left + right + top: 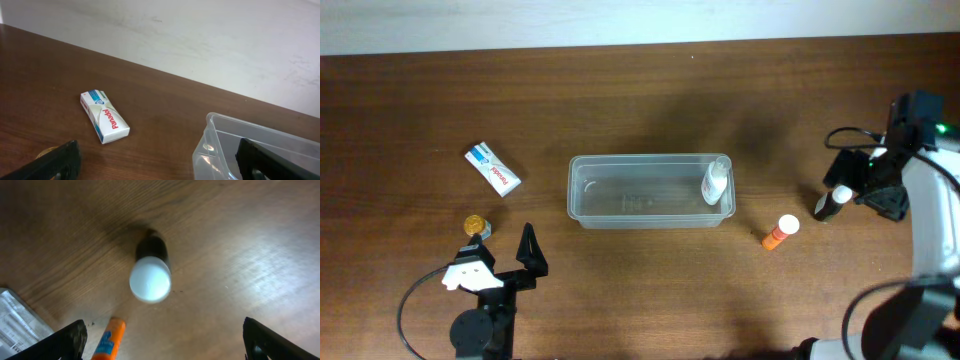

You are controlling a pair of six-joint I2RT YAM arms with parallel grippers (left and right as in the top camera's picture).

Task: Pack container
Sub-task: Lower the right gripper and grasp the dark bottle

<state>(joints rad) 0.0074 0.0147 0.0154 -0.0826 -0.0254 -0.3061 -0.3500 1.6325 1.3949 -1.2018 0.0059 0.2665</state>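
The left gripper [157,145], nearest at seven o'clock of the container [620,190], has its fingers spread wide. The container sits mid-table (a white bottle [716,182] in its three-o'clock end). Farther out at three o'clock, the right gripper [164,325] hangs with fingers spread above an upright dark bottle [150,277].

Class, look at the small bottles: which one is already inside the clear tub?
The white bottle at the right end of the container; the orange tube and the dark, white-capped bottle sit outside it.
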